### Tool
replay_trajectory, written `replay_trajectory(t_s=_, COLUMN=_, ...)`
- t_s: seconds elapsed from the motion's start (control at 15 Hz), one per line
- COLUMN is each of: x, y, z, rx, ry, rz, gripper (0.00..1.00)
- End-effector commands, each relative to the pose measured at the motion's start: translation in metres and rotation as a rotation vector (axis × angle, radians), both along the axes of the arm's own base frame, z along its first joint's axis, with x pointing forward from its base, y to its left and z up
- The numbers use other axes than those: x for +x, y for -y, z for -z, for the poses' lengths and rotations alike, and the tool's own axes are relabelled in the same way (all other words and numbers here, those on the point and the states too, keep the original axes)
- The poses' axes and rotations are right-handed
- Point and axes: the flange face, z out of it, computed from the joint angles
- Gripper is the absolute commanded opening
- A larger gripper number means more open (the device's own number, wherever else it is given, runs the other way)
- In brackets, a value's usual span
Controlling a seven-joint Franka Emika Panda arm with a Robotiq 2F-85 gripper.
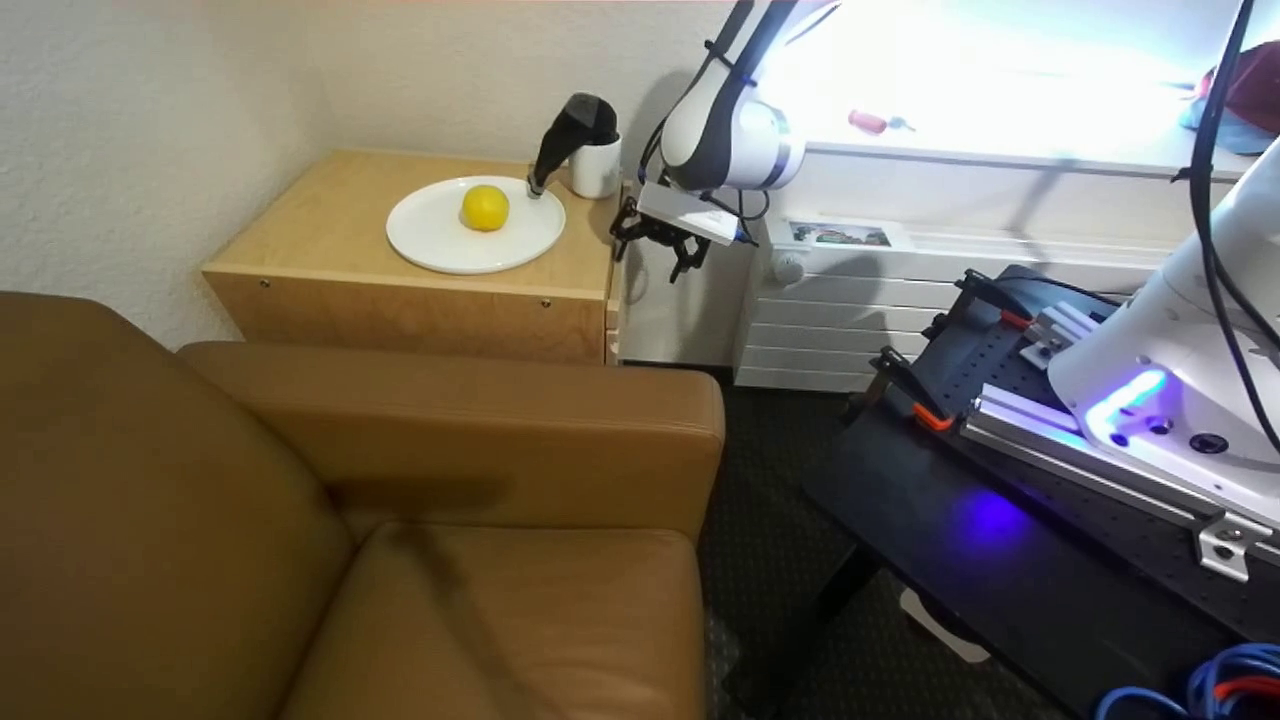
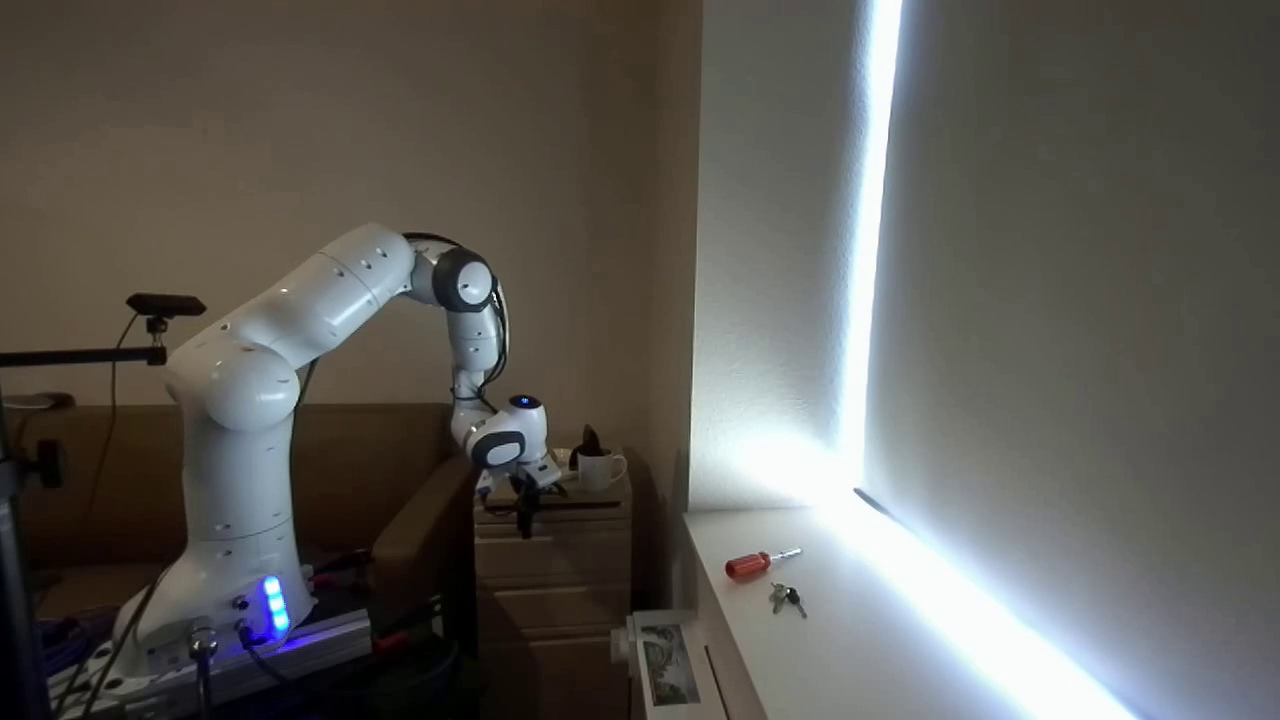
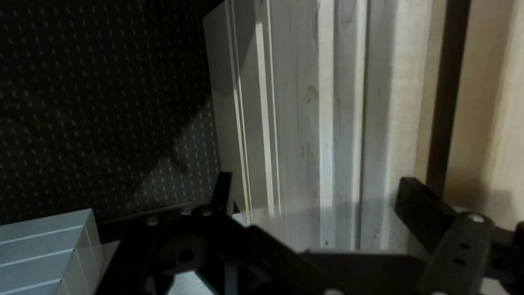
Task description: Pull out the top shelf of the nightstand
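Pale walls (image 1: 480, 70) meet behind the nightstand (image 1: 400, 315). Along its front edge, the top shelf (image 3: 405, 102) sits just under the tabletop (image 1: 330, 215). Beside that edge hangs the gripper (image 1: 653, 256), spread wide, holding nothing. A mug (image 1: 596, 168) stands near a corner, beside a plate (image 1: 430, 230) bearing a yellow ball (image 1: 485, 208).

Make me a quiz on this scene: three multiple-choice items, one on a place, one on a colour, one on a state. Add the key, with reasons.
1. Where is the plate?
A. On the sofa
B. On the radiator
C. On the nightstand

2. What colour is the screwdriver handle?
A. Red
B. Green
C. White

3. How is the gripper?
A. Shut on the mug
B. Open
C. Fully shut

Key:
1 C: an exterior view shows it lying on the flat wooden top.
2 A: it shows red in an exterior view.
3 B: in the wrist view the jaws stand wide apart.
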Motion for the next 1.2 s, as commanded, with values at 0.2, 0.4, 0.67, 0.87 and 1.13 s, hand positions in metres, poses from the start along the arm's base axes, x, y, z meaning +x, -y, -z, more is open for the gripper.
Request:
replay_trajectory(t_s=0.2, x=-0.024, y=0.015, z=0.039, rx=0.074, ry=-0.04, rz=-0.08, gripper=1.0)
replay_trajectory(t_s=0.4, x=-0.029, y=0.028, z=0.035, rx=0.001, ry=-0.069, rz=-0.097, gripper=1.0)
replay_trajectory(t_s=0.67, x=-0.049, y=0.042, z=0.031, rx=-0.117, ry=-0.096, rz=-0.102, gripper=1.0)
replay_trajectory(t_s=0.87, x=-0.067, y=0.049, z=0.029, rx=-0.199, ry=-0.117, rz=-0.095, gripper=1.0)
replay_trajectory(t_s=1.13, x=-0.093, y=0.057, z=0.033, rx=-0.268, ry=-0.17, rz=-0.057, gripper=1.0)
